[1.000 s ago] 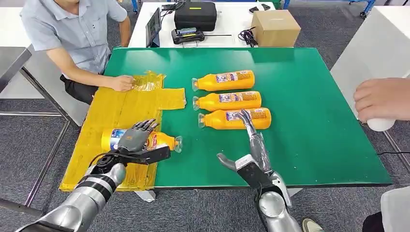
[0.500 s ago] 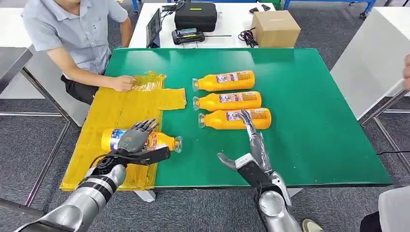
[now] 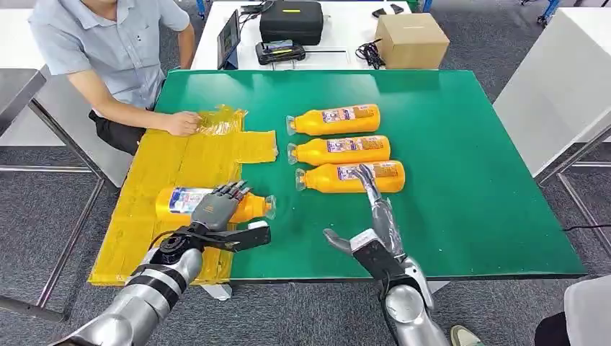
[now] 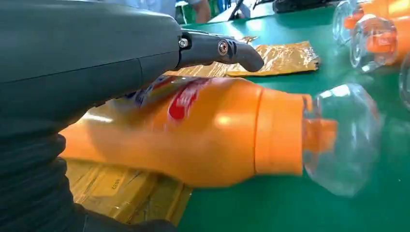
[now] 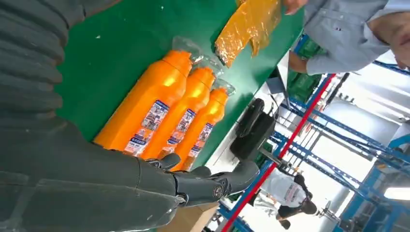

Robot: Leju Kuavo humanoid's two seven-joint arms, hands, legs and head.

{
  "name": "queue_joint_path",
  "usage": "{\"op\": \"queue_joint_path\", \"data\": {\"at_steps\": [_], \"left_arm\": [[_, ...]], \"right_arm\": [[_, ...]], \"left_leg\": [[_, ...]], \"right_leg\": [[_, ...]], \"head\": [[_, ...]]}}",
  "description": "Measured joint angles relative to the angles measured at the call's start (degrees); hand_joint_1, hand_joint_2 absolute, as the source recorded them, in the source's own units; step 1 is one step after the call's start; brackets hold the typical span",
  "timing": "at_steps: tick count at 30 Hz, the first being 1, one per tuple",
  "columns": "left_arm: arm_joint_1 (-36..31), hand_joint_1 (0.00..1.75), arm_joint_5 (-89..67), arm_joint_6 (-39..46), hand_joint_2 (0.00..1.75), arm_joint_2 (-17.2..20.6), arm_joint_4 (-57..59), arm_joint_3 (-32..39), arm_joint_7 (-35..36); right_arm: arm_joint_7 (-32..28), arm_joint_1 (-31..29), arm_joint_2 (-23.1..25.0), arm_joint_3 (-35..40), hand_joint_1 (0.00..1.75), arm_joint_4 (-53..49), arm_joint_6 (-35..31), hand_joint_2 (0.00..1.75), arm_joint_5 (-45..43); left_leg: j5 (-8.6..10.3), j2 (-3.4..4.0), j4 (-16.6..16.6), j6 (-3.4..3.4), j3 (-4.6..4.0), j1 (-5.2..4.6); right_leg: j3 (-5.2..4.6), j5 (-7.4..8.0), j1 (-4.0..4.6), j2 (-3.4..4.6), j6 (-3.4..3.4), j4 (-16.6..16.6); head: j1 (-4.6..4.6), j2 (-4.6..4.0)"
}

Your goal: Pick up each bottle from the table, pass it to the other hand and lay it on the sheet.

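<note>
Fingers (image 3: 232, 192) of L hand (image 3: 214, 207) spread atop bottle (image 3: 252, 207) — no grip | bottle on sheet (image 3: 173, 162) edge — cap overhangs

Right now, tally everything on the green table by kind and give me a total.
Orange bottles: 4, three in a row and one under the left hand, bottle at
Yellow sheets: 1
Total: 5
</note>
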Motion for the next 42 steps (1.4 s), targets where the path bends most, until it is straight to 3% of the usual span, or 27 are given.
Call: {"op": "queue_joint_path", "data": {"at_steps": [15,23,24,27,28,31,34,39,42], "left_arm": [[2.0,0.0,-1.3,5.1,1.75,0.0,-4.6,-2.1,0.4],[12.7,0.0,14.1,12.5,1.75,-2.6,-22.2,-2.2,-8.5],[14.5,0.0,19.9,12.3,1.75,-3.3,-25.1,-2.1,-11.5],[19.9,0.0,34.7,11.0,1.75,-6.1,-33.0,-2.1,-19.6],[21.6,0.0,39.5,10.1,1.75,-7.0,-35.6,-2.3,-21.9],[25.2,0.0,50.5,7.1,1.75,-8.1,-41.0,-3.0,-24.8],[27.9,0.0,56.5,1.3,1.75,-8.2,-43.2,-4.1,-23.5],[30.4,0.0,59.3,-1.3,1.75,-8.2,-43.8,-4.5,-24.7],[30.8,0.0,60.7,-2.6,1.75,-8.2,-43.9,-4.6,-24.8]], "right_arm": [[0.0,0.1,0.3,-0.8,0.0,0.0,0.0,1.75,0.6],[-0.5,3.2,1.4,-1.5,0.0,-0.9,-1.0,1.75,-0.4],[-0.8,3.8,1.9,-2.0,0.0,-1.4,1.5,0.0,-4.3],[-1.3,5.3,3.3,-3.7,0.0,-2.3,8.1,0.0,-12.5],[-1.4,5.7,3.8,-4.2,0.0,-2.6,8.9,1.75,-13.6],[-1.1,6.5,5.4,-5.7,0.0,-3.9,9.0,1.75,-15.9],[-0.6,6.8,6.9,-7.3,0.0,-5.9,3.1,1.75,-13.8],[-0.5,6.8,6.8,-8.0,0.0,-7.6,-11.1,1.75,5.0],[-0.3,6.6,6.3,-7.9,0.0,-7.6,-16.5,1.75,10.9]], "left_leg": [[0.0,0.0,0.0,0.0,-0.14,0.0],[-0.05,0.01,0.0,0.0,-0.32,-0.01],[-0.06,0.02,0.0,0.01,-0.35,-0.01],[-0.07,0.0,0.0,0.02,-0.42,-0.01],[-0.08,0.01,0.0,0.02,-0.42,-0.01],[-0.09,0.01,0.0,0.02,-0.41,-0.01],[-0.08,0.01,0.0,0.02,-0.4,0.0],[-0.06,0.05,0.0,0.02,-0.37,-0.01],[-0.05,0.01,0.0,0.02,-0.38,-0.01]], "right_leg": [[-0.13,0.0,0.0,0.0,0.0,0.0],[-0.34,-0.02,-0.01,0.0,0.0,0.0],[-0.37,-0.02,-0.01,0.01,0.0,0.0],[-0.42,-0.03,-0.01,0.0,0.0,0.0],[-0.43,-0.03,-0.01,0.0,0.0,0.0],[-0.44,-0.04,-0.01,0.0,-0.01,0.0],[-0.42,-0.03,0.0,0.0,-0.02,0.0],[-0.4,-0.02,0.0,0.01,-0.01,0.0],[-0.38,-0.02,-0.01,0.0,-0.01,0.0]], "head": [[0.02,0.0],[0.0,0.0],[0.0,0.0],[0.0,0.0],[0.0,0.0],[0.0,0.0],[0.0,0.0],[0.0,0.0],[0.0,0.0]]}}
